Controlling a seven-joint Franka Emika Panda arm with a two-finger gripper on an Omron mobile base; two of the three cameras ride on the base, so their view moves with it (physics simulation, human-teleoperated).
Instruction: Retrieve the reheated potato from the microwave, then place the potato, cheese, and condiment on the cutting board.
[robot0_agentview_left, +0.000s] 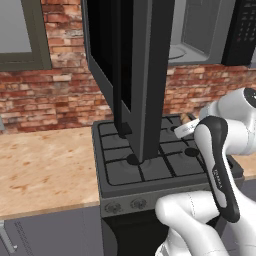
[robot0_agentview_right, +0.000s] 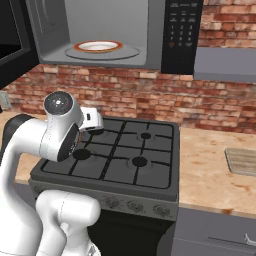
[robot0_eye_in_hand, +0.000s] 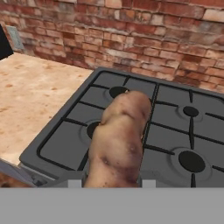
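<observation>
**Potato in the pincer above the hob**

The potato (robot0_eye_in_hand: 118, 140) fills the middle of the hand view: a long brown lump with mottled, dimpled skin and darker bruised patches low down. It rises from the bottom of that view, where the pincer (robot0_eye_in_hand: 111, 183) closes narrowly on its lower end, only the 2 pale fingertips (robot0_eye_in_hand: 74, 183) showing at its sides. The potato hangs over the hob (robot0_eye_in_hand: 131, 131), above the left burners, not touching the grates.

The hob is a dark grey slab with black cast grates that divide it into squares, and round black burners. In the right base view it shows 4 burners and a row of knobs (robot0_agentview_right: 127, 205) along its front edge.

On both sides lies a pale wood-grain counter (robot0_agentview_left: 45, 165) with reddish flecks. At the far right of it the cutting board (robot0_agentview_right: 243, 161) lies flat, light wood with lengthwise stripes, cut off by the picture edge and well apart from the hob.

Behind runs a red brick wall (robot0_agentview_right: 125, 90) with pale mortar. Above the hob the microwave (robot0_agentview_right: 115, 35) stands open: smooth grey cavity, a white plate with an orange rim (robot0_agentview_right: 98, 46) on its turntable, a black keypad (robot0_agentview_right: 181, 30) with small white buttons on the right. Its dark door (robot0_agentview_left: 135, 70) swings out to the left and, in the left base view, looms over the hob.
</observation>
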